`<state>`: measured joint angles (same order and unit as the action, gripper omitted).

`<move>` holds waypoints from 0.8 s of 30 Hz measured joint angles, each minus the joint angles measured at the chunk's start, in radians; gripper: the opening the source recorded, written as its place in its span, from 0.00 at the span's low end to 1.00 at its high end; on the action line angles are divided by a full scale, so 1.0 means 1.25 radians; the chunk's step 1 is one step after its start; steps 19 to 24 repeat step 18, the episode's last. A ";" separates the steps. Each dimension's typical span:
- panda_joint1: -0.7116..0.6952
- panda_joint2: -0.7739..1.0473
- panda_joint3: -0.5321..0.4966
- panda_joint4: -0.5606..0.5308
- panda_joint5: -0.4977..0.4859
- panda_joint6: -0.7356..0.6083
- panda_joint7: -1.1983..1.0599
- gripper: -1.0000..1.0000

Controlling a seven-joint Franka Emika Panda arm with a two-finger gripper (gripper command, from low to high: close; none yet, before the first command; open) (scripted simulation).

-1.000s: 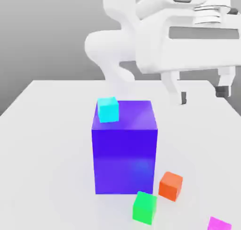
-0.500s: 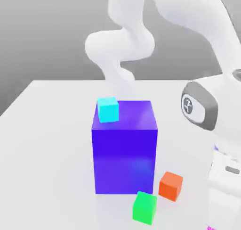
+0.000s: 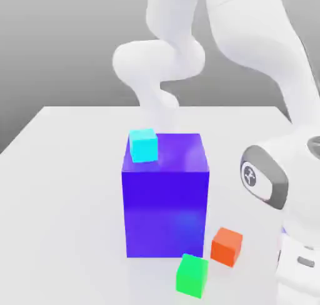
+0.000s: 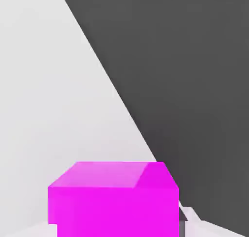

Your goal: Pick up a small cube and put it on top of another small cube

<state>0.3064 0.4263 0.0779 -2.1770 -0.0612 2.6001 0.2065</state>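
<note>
The arm (image 3: 275,191) is bent low over the near corner of the white bench (image 3: 62,172), at the exterior view's right, with its hand dropped below that picture's lower edge. In the hand view a small magenta cube (image 4: 113,199) sits close up against the camera, resting on the bench near its edge, with pale finger parts (image 4: 194,224) just showing at its sides. The jaws have come together, and with the cube sitting right between them they look to be pinching it.

So the step in hand is the pick: the grasp seems made, but the cube has not been raised.

Possible targets stand well apart from it. An orange cube (image 3: 226,247) and a green cube (image 3: 191,275) lie on the bench just in front of a large blue block (image 3: 165,194), and a cyan cube (image 3: 143,145) sits on that block's top, near its corner.

The next move calls for a straight lift clear of the bench, then a carry toward one of the small cubes, probably the orange one as it is nearest, then squaring up above it and lowering gently so the magenta cube lands flat.
</note>
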 joint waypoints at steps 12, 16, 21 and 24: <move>-0.078 -0.246 -0.113 -0.299 0.063 0.054 0.261 0.00; -0.085 -0.152 -0.105 -0.300 0.078 0.149 0.257 1.00; -0.085 -0.152 -0.105 -0.300 0.078 0.149 0.257 1.00; -0.085 -0.152 -0.105 -0.300 0.078 0.149 0.257 1.00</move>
